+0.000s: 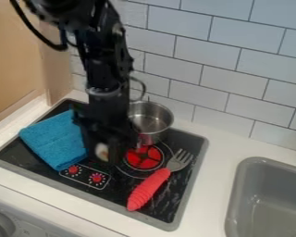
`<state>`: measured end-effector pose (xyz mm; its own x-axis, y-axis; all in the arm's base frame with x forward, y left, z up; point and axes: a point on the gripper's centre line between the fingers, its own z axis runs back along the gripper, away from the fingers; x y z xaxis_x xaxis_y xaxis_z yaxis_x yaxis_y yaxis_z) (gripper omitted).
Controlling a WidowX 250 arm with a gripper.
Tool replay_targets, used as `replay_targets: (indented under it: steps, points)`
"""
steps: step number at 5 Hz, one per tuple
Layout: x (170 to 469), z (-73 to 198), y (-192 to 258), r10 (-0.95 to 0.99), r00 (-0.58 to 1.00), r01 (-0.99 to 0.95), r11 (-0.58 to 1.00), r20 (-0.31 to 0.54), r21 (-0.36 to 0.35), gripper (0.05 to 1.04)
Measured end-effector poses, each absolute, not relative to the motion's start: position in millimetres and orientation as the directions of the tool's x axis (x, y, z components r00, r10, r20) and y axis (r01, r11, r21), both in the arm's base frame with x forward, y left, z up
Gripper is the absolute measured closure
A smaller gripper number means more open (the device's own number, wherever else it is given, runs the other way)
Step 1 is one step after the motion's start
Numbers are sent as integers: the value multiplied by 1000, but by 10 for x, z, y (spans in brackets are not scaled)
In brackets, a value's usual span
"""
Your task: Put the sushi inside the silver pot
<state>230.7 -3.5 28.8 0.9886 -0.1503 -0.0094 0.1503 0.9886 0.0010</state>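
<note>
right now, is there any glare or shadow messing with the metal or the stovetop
Camera view: bright highlights inside the silver pot, pale streaks on the black stovetop beside the fork, and the arm mostly dark, with little detail.

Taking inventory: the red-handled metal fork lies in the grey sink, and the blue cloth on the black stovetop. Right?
The camera view shows the red-handled fork on the black stovetop, not in the sink; the blue cloth is there too.

arm: matte black, chunky jointed segments | upper cable: thick, black, looped | lower cable: thinner, dark loop | grey band around the forearm | gripper: black, blocky
</note>
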Motion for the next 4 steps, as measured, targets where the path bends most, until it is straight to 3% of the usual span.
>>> replay_targets:
  steps: [2, 4]
  points:
    - [2365, 514, -65, -140, 990, 140, 990, 27, -15, 587]
    - [2866, 603, 2, -113, 990, 117, 992, 82, -56, 587]
